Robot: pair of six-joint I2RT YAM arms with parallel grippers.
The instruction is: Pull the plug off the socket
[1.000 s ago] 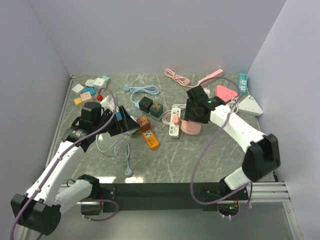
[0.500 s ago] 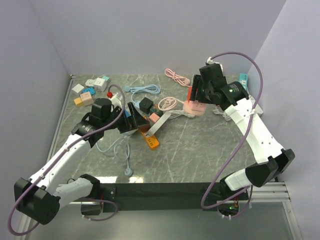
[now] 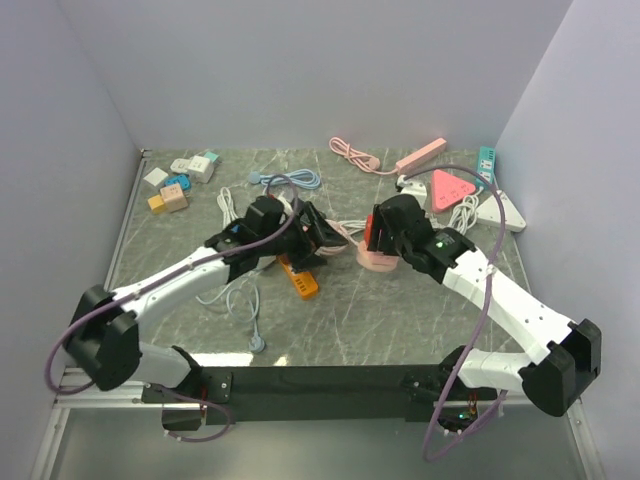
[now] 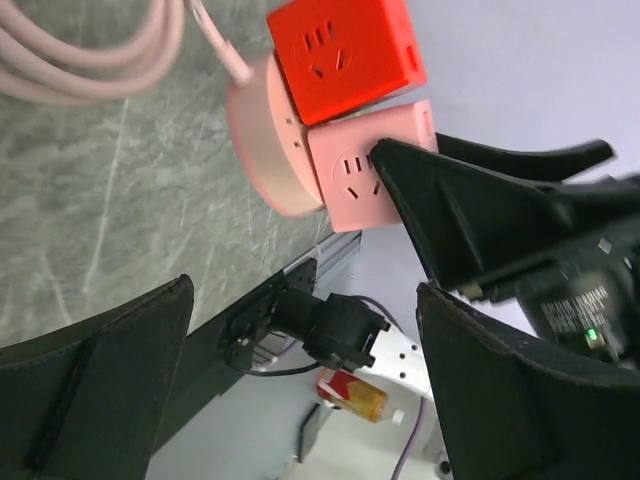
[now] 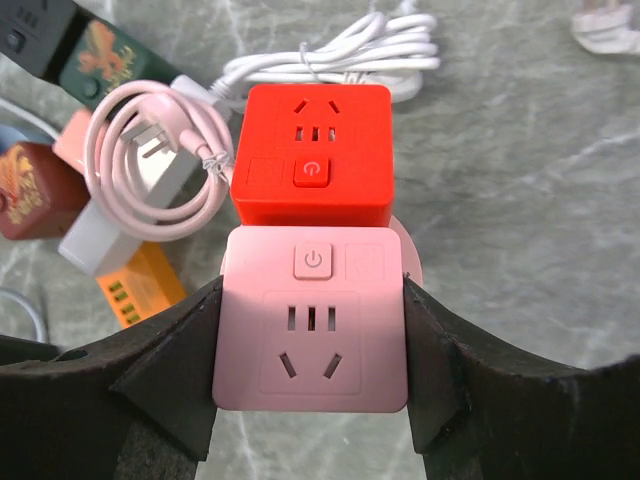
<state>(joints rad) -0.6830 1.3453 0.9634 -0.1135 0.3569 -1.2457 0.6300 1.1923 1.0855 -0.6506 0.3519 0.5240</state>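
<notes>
Pink cube with a power button and one outlet face, standing beside a red cube of the same form. Both are seated on a round pink base, slightly right of centre in the air above the surface. The right tool pinches the pink cube, one finger flat against each side wall. The left tool is spread wide and holds nothing. It faces the two cubes from close by, with one finger near a finger of the right tool. A coiled pink cord lies just beside the red cube, among other adapters.

Likely faults: with the base and red cube unrestrained, a pull on the pink cube probably moves the whole assembly rather than separating it. The smooth side walls may slip through the pinch. If the left tool closes off target, it may strike the right tool's finger or snag the cord.
</notes>
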